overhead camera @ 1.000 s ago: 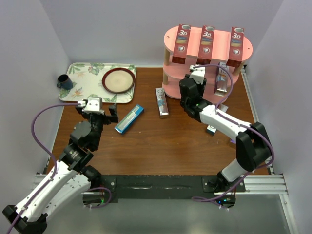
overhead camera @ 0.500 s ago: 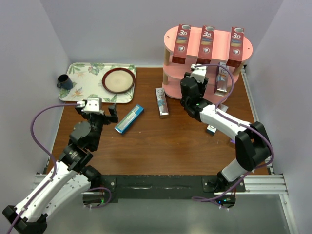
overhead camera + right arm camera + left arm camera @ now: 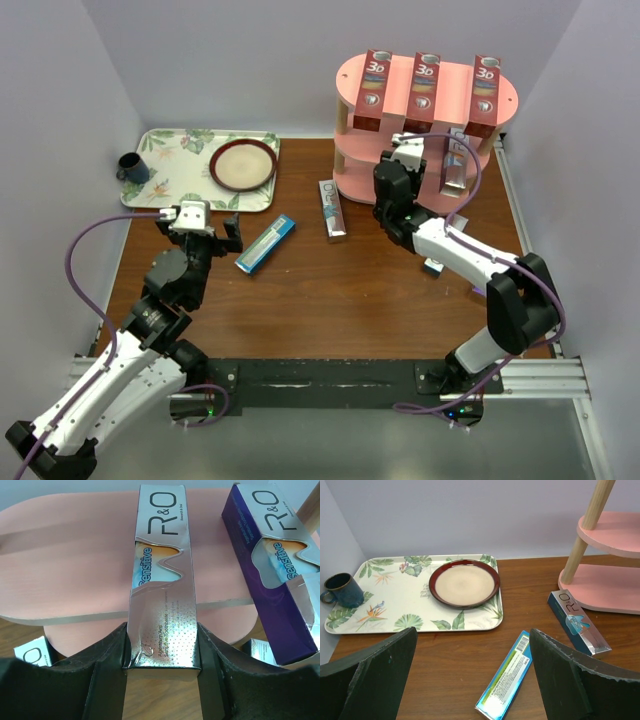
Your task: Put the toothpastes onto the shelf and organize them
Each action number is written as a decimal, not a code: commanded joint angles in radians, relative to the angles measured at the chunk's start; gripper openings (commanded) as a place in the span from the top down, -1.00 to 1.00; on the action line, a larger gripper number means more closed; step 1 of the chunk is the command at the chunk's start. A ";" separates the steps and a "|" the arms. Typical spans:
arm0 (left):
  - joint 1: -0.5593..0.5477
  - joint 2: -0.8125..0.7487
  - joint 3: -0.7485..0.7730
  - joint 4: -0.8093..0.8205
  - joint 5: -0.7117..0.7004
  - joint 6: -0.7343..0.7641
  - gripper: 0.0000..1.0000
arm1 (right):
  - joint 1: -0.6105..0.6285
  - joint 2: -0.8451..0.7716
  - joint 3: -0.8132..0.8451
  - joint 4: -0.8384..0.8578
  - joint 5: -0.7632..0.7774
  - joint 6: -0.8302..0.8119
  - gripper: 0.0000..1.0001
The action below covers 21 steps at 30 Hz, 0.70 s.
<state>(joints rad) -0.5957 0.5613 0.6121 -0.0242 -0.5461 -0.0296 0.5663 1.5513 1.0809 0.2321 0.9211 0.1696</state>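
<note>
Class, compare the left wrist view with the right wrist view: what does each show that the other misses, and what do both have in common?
Only the left wrist view shows the floral tray, the plate on it, a blue mug and a teal-blue carton lying on the table. Only the right wrist view shows the right gripper shut on a silver carton, with a purple carton to its right. Both show the pink shelf.

shelf [image 3: 400, 90]: three red cartons [image 3: 425, 85] atop | silver carton [image 3: 161, 595] at middle tier, perhaps resting
</note>
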 commanded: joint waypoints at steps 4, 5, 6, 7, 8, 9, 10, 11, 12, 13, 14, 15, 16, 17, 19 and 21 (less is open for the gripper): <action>0.004 -0.009 -0.003 0.033 0.002 0.016 -1.00 | -0.016 -0.057 -0.033 0.134 -0.074 -0.064 0.35; 0.004 -0.009 -0.003 0.032 0.002 0.016 -1.00 | -0.017 -0.056 -0.035 0.136 -0.080 -0.064 0.35; 0.005 -0.009 -0.003 0.033 0.002 0.016 -1.00 | -0.019 -0.054 -0.035 0.138 -0.097 -0.062 0.35; 0.004 -0.009 -0.002 0.032 0.002 0.016 -1.00 | -0.019 -0.051 -0.038 0.141 -0.105 -0.065 0.36; 0.004 -0.009 -0.003 0.032 0.003 0.016 -1.00 | -0.020 -0.051 -0.038 0.148 -0.105 -0.067 0.36; 0.004 -0.009 -0.003 0.035 0.003 0.016 -1.00 | -0.020 -0.051 -0.039 0.148 -0.105 -0.062 0.36; 0.004 -0.008 -0.003 0.033 0.003 0.017 -1.00 | -0.020 -0.048 -0.041 0.147 -0.105 -0.062 0.36; 0.005 -0.008 -0.003 0.033 0.003 0.017 -1.00 | -0.022 -0.049 -0.045 0.157 -0.108 -0.064 0.36; 0.004 -0.008 -0.002 0.035 0.005 0.017 -1.00 | -0.025 -0.053 -0.049 0.164 -0.116 -0.065 0.36; 0.004 -0.008 -0.003 0.033 0.006 0.017 -1.00 | -0.026 -0.054 -0.052 0.167 -0.117 -0.065 0.37; 0.004 -0.008 -0.003 0.033 0.006 0.017 -1.00 | -0.026 -0.054 -0.052 0.165 -0.117 -0.065 0.36; 0.004 -0.006 -0.003 0.033 0.008 0.017 -1.00 | -0.029 -0.054 -0.052 0.165 -0.116 -0.068 0.35; 0.005 -0.005 -0.003 0.033 0.009 0.017 -1.00 | -0.032 -0.054 -0.052 0.165 -0.117 -0.068 0.28; 0.004 -0.003 -0.003 0.033 0.009 0.017 -1.00 | -0.032 -0.054 -0.053 0.164 -0.117 -0.068 0.24; 0.005 -0.005 -0.002 0.035 0.011 0.017 -1.00 | -0.036 -0.057 -0.058 0.164 -0.116 -0.071 0.10; 0.004 -0.003 -0.003 0.035 0.012 0.017 -1.00 | -0.037 -0.060 -0.062 0.165 -0.117 -0.070 0.03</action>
<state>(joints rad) -0.5957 0.5606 0.6102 -0.0242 -0.5423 -0.0296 0.5377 1.5406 1.0275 0.3386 0.8055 0.1116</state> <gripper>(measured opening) 0.997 0.516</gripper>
